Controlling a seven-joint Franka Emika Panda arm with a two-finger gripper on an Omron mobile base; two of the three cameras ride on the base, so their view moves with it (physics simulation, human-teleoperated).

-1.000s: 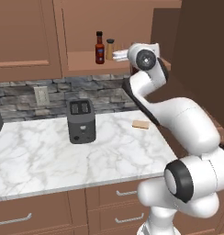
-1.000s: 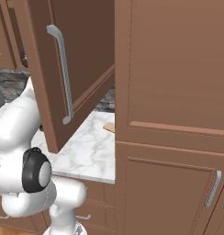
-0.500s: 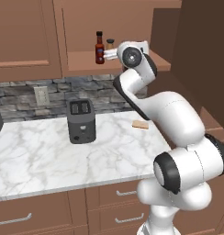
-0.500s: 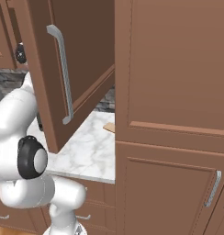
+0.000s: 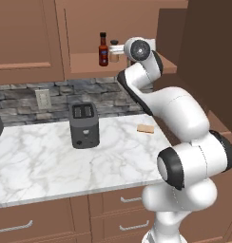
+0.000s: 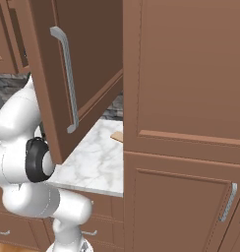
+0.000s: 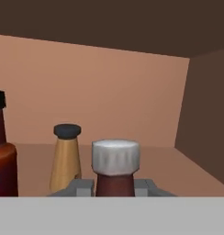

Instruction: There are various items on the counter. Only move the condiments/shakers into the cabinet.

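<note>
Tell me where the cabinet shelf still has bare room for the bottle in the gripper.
In the hand view, the shelf is bare from the pale-capped bottle over to the right side wall. Left is crowded: the tan shaker stands close beside it, then the red-labelled bottle. The gripper flanks the pale-capped bottle.

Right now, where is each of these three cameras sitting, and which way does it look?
Left base view: behind the arm on its left, facing the counter, toaster and open cabinet; the arm reaches to the shelf.
Right base view: behind on its right, facing the cabinet door; white arm links at left.
Hand view: on the hand, looking into the cabinet; the jaws flank the pale-capped bottle, with the tan shaker beyond.
Both base views share the bread slab.
</note>
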